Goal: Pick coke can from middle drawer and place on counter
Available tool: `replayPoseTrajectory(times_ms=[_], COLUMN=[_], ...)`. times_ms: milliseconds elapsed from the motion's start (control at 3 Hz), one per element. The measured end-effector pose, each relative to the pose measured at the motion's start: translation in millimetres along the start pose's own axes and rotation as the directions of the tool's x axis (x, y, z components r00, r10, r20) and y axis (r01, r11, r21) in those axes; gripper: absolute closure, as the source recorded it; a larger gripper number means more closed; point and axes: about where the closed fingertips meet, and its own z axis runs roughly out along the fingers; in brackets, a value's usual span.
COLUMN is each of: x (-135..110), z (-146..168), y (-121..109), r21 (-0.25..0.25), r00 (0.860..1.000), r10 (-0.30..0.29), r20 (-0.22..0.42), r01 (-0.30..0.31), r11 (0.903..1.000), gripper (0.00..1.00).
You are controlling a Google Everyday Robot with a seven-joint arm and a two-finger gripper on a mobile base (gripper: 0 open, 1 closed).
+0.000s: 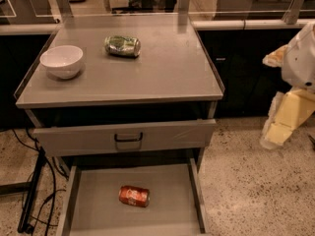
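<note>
The main risk, as I judge it, lies with the cabinet itself: the upper drawer (74, 139), the one with the black handle (128, 138), stands slightly out above the open middle drawer (196, 191), so an arm reaching down could strike that grey front before it gets to the floor of the drawer below. The counter (167, 77) already carries two things on its left and middle parts, and a careless placement there could knock either one. The end effector (280, 127) hangs well off to the right of the cabinet, over the speckled floor; its fingers are wide apart. It has a long way to come, and a slanted approach could clip the right drawer wall. The coke can (134, 195) lies on its side, so a poorly centred pinch could set it rolling.

As for containers, the middle drawer holds only the coke can, near the middle of its floor. The upper drawer's contents are hidden. The white bowl (62, 61) looks empty, with a green-and-silver can (122, 46) lying to its right, apart from it
</note>
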Motion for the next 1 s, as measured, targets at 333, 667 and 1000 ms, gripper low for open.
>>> replayPoseTrajectory(times_ms=[333,667,1000], x=[3.4,13.6,18.9], z=[37.7,83.6,119.5], y=[20.8,35.8,42.2], r21=[-0.021,-0.030,-0.048], r00=[0.998,0.993,0.991], r10=[0.037,0.079,0.099], r20=[0.054,0.086,0.090], r01=[-0.036,-0.077,-0.095], r11=[0.9991,0.9966,0.9943], gripper=[0.00,0.00,0.00])
